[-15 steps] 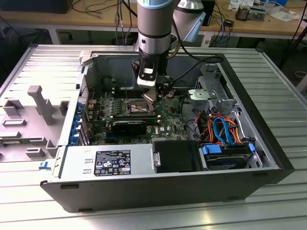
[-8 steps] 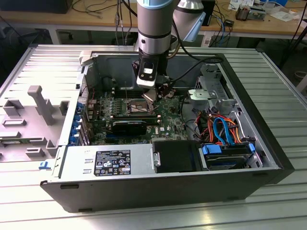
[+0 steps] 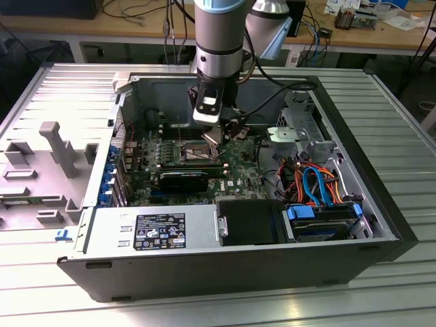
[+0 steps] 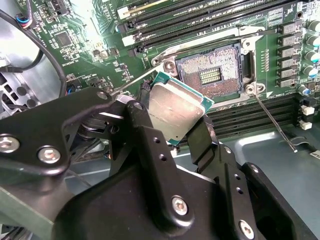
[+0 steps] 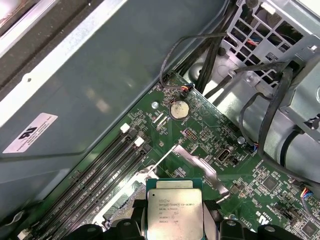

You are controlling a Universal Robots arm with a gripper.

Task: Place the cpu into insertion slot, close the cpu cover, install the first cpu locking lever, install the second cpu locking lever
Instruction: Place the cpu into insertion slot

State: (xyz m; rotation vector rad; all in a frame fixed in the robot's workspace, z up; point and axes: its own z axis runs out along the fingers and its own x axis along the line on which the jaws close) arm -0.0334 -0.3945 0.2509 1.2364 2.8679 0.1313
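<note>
Clamping cpu edge-to-edge, claw nr insertion slot.

Electronics lab: cable-strewn workbench, slotted aluminium table, opened computer case

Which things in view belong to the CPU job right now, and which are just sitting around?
Job:
cpu, gripped in the tool
insertion slot, uncovered
locking lever, swung out beside it

Lying about:
memory slots
coin battery
power supply
orange and blue cables
</note>
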